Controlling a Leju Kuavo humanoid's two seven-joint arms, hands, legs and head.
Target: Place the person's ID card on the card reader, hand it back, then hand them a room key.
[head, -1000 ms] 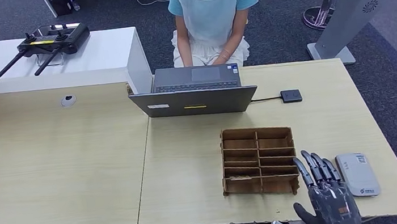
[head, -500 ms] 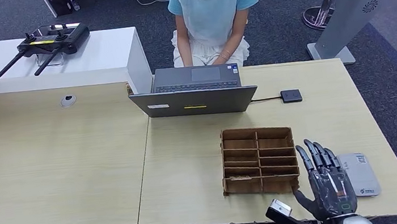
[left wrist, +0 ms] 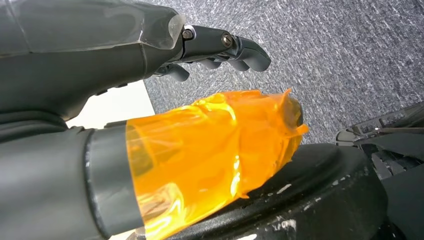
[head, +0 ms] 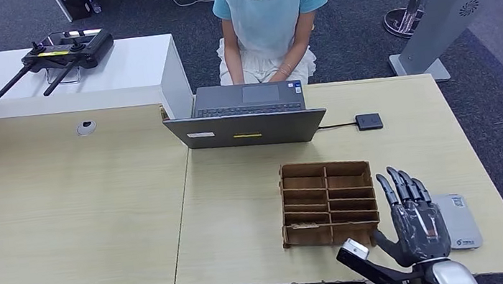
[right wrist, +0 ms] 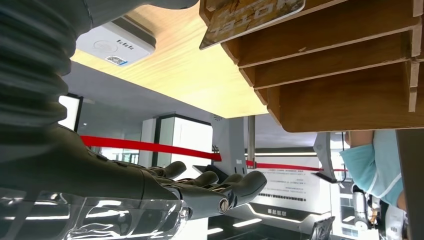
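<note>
Currently, right hand (head: 416, 222): fingers spread, empty, lower right of the head view.
Left hand (left wrist: 100, 100): open, empty.
Risk: the raised fingers could clip the wooden tray (head: 328, 203) close beside them.
Card reader (head: 459, 221): flat, pale grey, lower right on the surface (head: 61, 209), partly behind the hand; no ID card visible.

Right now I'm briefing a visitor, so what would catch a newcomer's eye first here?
The robot's right hand, fingers spread, is raised at the desk's near edge between the brown compartment box and the white card reader. Across the desk a person sits behind an open laptop.
</note>
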